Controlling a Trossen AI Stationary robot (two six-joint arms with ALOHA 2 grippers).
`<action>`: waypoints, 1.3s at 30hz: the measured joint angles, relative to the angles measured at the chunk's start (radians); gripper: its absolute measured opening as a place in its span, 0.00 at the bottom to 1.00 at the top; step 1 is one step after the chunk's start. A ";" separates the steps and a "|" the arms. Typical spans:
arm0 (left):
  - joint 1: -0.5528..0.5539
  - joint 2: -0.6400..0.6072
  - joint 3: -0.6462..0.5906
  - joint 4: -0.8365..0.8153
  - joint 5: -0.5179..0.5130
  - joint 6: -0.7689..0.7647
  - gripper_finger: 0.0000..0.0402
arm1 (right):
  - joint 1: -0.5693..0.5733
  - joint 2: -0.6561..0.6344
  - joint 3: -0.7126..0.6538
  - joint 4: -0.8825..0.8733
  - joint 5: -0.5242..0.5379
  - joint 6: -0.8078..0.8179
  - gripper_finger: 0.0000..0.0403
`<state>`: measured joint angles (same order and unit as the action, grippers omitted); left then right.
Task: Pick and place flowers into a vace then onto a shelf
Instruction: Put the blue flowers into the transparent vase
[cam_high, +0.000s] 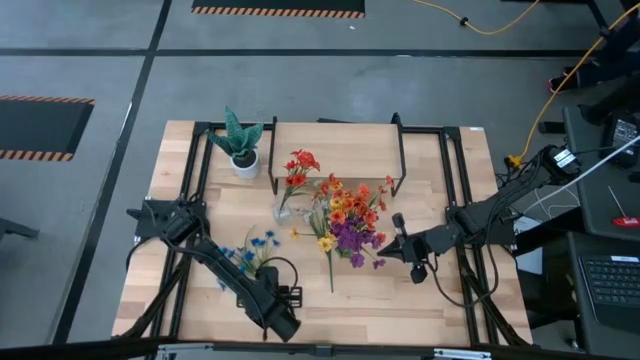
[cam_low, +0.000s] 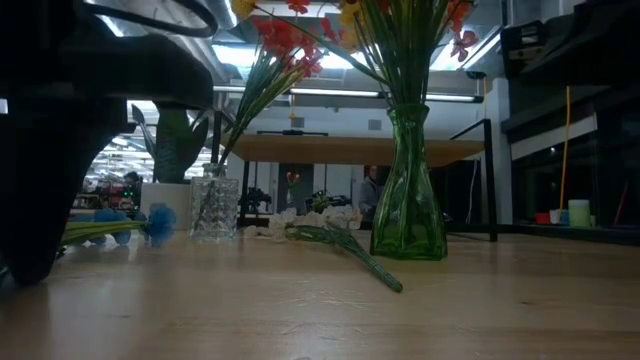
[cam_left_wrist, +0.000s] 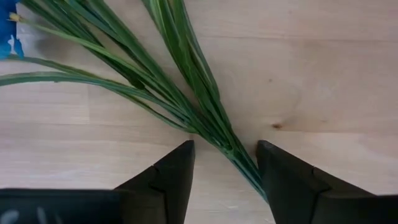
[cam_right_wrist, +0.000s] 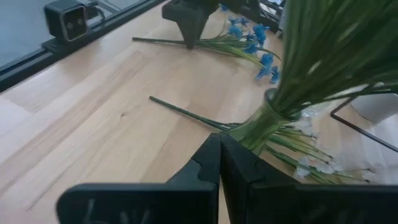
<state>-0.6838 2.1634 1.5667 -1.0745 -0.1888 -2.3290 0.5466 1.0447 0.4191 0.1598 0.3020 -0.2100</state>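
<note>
Blue flowers (cam_high: 250, 248) lie on the table, their green stalks (cam_left_wrist: 186, 93) flat on the wood. My left gripper (cam_left_wrist: 224, 146) is open and points down, one finger on each side of the stalk bundle near its cut end; it also shows in the high view (cam_high: 268, 283). A green glass vase (cam_low: 410, 190) holds a mixed bouquet (cam_high: 350, 220). My right gripper (cam_right_wrist: 219, 155) is shut and empty, just on the table's right side of the bouquet (cam_high: 388, 250). The shelf (cam_high: 335, 150) stands at the far edge.
A clear glass vase (cam_low: 215, 205) with red flowers (cam_high: 298, 165) stands left of the green vase. A spiky plant in a white pot (cam_high: 242, 150) stands at the far left. A loose white-flowered stem (cam_low: 345, 245) lies in front of the green vase. Bare wood lies near the front edge.
</note>
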 joint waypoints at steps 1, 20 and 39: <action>0.000 0.007 0.001 -0.005 -0.001 0.000 0.42 | 0.000 0.000 0.000 -0.001 -0.010 0.000 0.02; -0.039 0.025 -0.003 -0.049 -0.023 0.047 0.20 | 0.001 0.000 0.000 0.000 -0.037 0.056 0.02; -0.088 0.016 0.058 -0.056 -0.052 0.104 0.22 | 0.001 0.000 0.000 0.000 -0.037 0.073 0.02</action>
<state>-0.7719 2.1795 1.6248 -1.1303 -0.2410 -2.2245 0.5472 1.0447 0.4191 0.1596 0.2649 -0.1374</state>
